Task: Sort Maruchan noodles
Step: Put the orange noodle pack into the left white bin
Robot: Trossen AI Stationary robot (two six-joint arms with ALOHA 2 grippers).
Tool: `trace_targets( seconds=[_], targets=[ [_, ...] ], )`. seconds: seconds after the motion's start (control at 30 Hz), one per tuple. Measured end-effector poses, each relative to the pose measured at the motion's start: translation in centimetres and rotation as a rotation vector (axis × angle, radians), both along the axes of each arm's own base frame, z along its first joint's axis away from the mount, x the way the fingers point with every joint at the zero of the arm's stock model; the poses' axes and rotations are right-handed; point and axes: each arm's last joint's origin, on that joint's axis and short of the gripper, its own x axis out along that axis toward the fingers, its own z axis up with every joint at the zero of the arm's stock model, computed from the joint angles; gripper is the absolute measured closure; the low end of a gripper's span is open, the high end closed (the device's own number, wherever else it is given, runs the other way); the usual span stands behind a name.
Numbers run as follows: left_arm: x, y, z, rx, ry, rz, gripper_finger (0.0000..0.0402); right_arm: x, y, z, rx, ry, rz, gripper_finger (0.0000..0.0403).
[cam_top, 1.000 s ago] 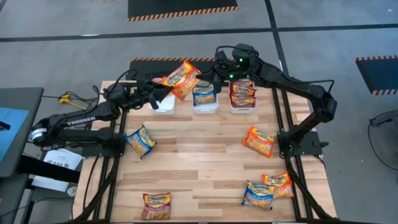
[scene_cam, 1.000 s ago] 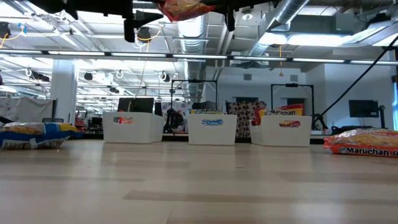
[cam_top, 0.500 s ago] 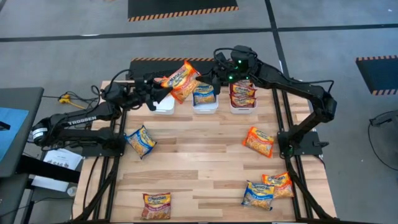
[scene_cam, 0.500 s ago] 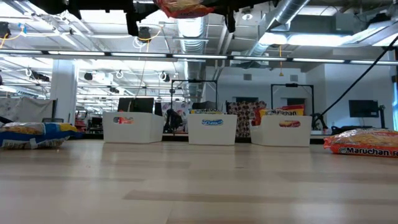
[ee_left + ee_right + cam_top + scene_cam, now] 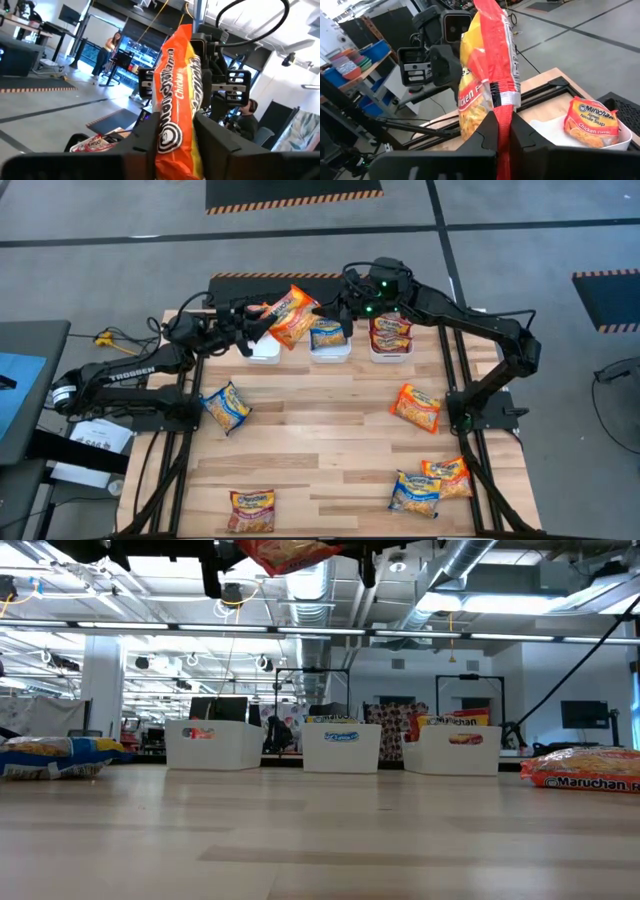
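both grippers, left (image 5: 262, 318) and right (image 5: 325, 310), clamp one orange packet (image 5: 291, 315) above the table's (image 5: 320, 430) far edge.

1. The low view's top edge is cutting off the orange packet (image 5: 285, 552) held between both hands.
2. The left hand (image 5: 262, 314) is hiding part of the white bin (image 5: 264, 352) under it.
3. The bin labels (image 5: 342, 737) are reading too small.
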Motion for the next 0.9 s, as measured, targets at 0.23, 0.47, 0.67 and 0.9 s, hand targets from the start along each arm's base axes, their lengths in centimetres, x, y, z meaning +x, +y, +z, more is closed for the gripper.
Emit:
trace_targets(
  seconds=[0.23,0.47,0.67,0.9],
  targets=[
    [0.0,0.0,0.0,0.042,0.014,0.017,0.0389,0.0,0.0,-0.1,-0.007,0.005,0.004,0.0353],
    [0.0,0.0,0.0,0.082,0.035,0.031,0.039,0.0,-0.1,-0.1,-0.03,0.005,0.008,0.0295],
    [0.0,0.2,-0.3,0.134,0.084,0.059,0.0391,-1.0,-0.8,0.6,-0.038,-0.014,-0.016,0.0235],
    [-0.6,1.9,-1.5,0.166,0.249,0.157,0.04,-4.0,-1.2,2.9,-0.064,-0.063,-0.062,0.0191]
  ],
)
